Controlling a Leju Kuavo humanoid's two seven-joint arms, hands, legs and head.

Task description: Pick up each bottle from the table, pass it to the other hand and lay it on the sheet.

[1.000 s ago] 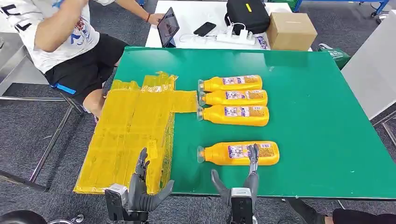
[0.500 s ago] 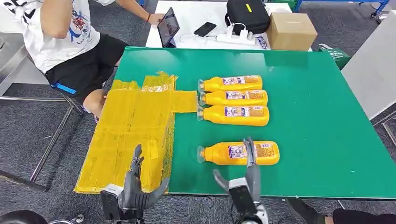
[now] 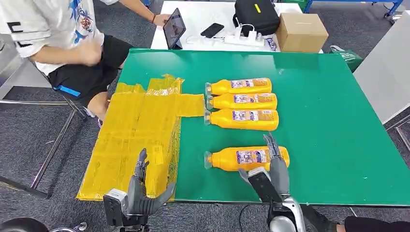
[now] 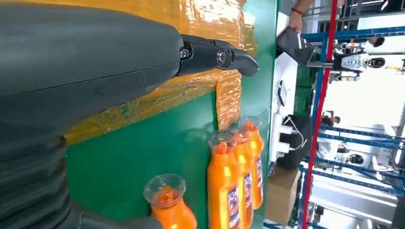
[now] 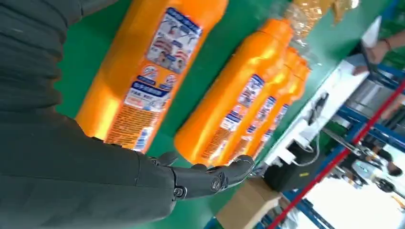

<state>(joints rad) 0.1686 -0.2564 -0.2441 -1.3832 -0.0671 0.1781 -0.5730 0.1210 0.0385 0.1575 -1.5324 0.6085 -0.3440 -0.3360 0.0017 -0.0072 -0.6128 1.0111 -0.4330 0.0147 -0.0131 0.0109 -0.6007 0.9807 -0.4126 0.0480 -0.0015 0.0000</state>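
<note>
Right robot hand (image 3: 270, 166) hovers with fingers spread over the lone orange plastic bottle (image 3: 241, 158) lying near the green worktop's (image 3: 333, 125) front edge, gripping nothing; left robot hand (image 3: 142, 191) hangs open above the crinkled yellow sheet (image 3: 135, 135) at the front-left corner.

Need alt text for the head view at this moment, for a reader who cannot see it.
The right hand reaches open over the nearest orange bottle, lying alone on the green table. Three more bottles lie side by side beyond it; the left hand hovers open by the yellow sheet.
</note>
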